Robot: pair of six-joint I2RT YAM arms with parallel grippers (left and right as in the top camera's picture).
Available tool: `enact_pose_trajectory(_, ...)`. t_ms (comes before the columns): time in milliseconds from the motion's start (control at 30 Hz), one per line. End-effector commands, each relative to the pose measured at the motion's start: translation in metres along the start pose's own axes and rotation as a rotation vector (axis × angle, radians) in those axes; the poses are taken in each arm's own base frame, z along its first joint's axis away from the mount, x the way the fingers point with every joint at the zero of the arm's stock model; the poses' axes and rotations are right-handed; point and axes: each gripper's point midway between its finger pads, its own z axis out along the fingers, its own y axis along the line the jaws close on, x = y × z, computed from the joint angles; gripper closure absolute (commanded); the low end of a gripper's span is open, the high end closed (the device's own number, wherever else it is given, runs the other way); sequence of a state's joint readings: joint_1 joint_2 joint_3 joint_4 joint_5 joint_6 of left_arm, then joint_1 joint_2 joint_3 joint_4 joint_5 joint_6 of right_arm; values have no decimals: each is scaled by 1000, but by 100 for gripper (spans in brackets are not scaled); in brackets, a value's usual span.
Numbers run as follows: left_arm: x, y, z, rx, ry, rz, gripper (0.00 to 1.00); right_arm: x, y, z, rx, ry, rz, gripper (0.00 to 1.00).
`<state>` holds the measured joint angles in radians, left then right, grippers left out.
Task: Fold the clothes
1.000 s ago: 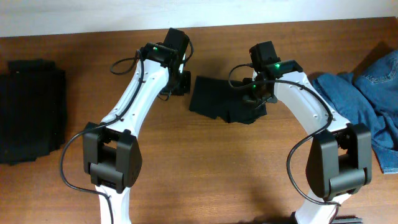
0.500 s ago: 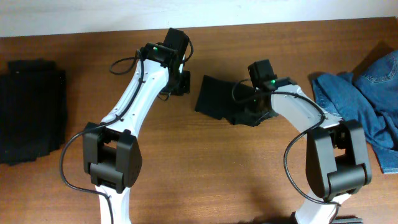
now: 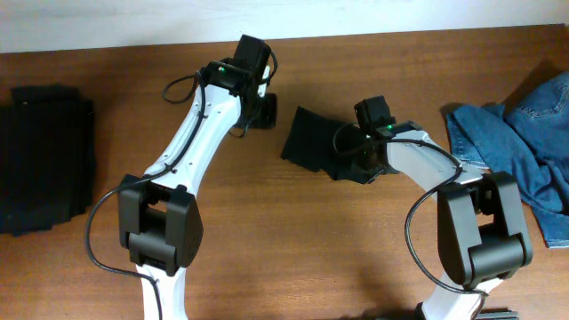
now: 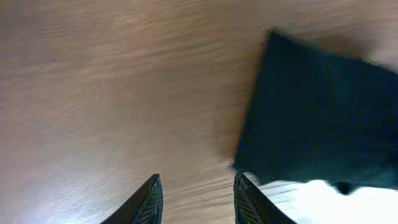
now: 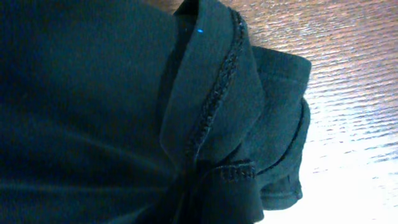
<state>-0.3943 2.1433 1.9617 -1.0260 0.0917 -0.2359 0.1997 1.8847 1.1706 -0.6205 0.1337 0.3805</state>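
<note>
- Black cloth lay in a neat folded stack (image 3: pixel 44 160) at the far left of the wooden table (image 3: pixel 293 258). I judged that share of the clothes already done.
- Left gripper (image 4: pixel 196 205) hung over bare wood just left of the middle garment. Its jaws were partly apart, with nothing between them.
- Black garment (image 3: pixel 309 142) sat mid-table between the two arms. Its left part was flat and its right end bunched, with a stitched hem doubled over in the right wrist view. It looked folded small but not yet squared off.
- Right gripper (image 3: pixel 356 163) was down on that bunched end. Cloth hid its fingers, so I could not tell whether they pinched the fabric or stood free.
- Blue denim jeans (image 3: pixel 520 151) lay rumpled and unfolded at the far right. By my reckoning they were possibly left to do.
</note>
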Motion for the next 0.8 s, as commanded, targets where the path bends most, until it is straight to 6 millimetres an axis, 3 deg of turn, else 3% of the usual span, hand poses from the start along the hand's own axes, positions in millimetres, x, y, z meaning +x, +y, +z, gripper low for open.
enact_pose_trajectory(0, -8, -36, -7, 194, -19, 42, 62, -7, 0, -11, -3, -30, -5, 86)
enact_pose_trajectory(167, -5, -53, 6, 203, -13, 55, 59, -7, 0, -11, -3, -30, -3, 90)
enact_pose_trajectory(367, 23, -88, 51, 229, 82, 109, 58, -7, 0, -11, -2, -30, -3, 96)
enact_pose_trajectory(467, 33, -96, 71, 229, 110, 125, 58, -6, 0, -11, 0, -25, -4, 96)
enact_pose_trajectory(767, 49, -84, 119, 202, 178, 108, 58, -6, 0, -11, 1, -24, -13, 96)
